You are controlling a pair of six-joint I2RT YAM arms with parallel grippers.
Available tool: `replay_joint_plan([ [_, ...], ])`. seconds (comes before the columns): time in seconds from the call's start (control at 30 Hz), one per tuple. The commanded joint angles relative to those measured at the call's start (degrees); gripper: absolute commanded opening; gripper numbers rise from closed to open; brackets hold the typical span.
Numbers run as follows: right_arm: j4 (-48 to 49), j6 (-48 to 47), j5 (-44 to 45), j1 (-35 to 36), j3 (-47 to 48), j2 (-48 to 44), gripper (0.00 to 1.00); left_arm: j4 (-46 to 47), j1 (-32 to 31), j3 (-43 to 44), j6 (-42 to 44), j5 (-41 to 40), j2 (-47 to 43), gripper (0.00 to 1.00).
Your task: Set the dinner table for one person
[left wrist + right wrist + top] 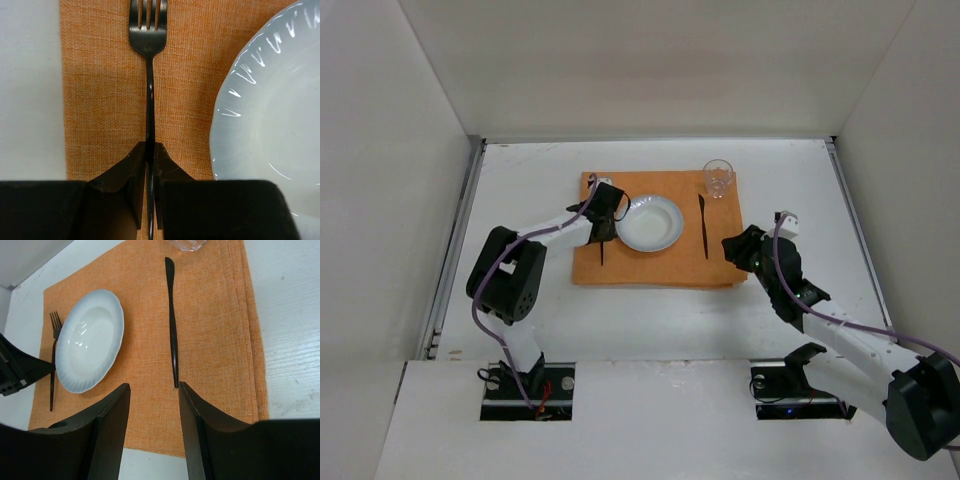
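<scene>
The white table (650, 320) spans the scene from the arm bases out to the far wall. An orange placemat (660, 268) lies at its middle. A white plate (650, 222) sits on the mat, left of the mat's centre. The left claw (149, 150) is pressed together, pinching the handle of a dark fork (149, 75). The fork runs along the mat just left of the plate, apart from it, with its tines pointing far. A dark knife (702, 228) lies right of the plate, its tip pointing far. A clear glass (719, 178) stands at the mat's far right corner, just beyond the knife tip. The right claw (154, 390) is spread and holds nothing, over the mat's near right part by the knife's near end.
</scene>
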Motion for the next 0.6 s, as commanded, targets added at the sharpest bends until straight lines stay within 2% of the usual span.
replay_joint_plan([
  [0.0, 2.49, -0.24, -0.04, 0.2, 1.65, -0.08, 0.5, -3.48, -0.07, 3.18, 2.6, 0.42, 1.2, 0.05],
  [0.13, 2.49, -0.6, 0.57, 0.2, 1.83, 0.36, 0.51, -3.75, -0.33, 3.53, 3.04, -1.24, 1.91, 0.08],
  [0.37, 2.66, -0.51, 0.66, 0.2, 1.91, 1.24, 0.57, -3.93, -2.18, 1.43, 2.51, -6.42, -4.05, 0.37],
  [0.43, 2.66, -0.51, 0.57, 0.2, 2.0, 1.68, 0.58, -3.49, -2.79, 0.29, 2.25, -7.48, -6.6, 0.42],
  [0.57, 2.75, -0.42, 1.27, 0.2, 1.92, 1.86, 0.57, -1.74, -4.02, -3.93, -1.25, -9.68, -13.54, 0.44],
])
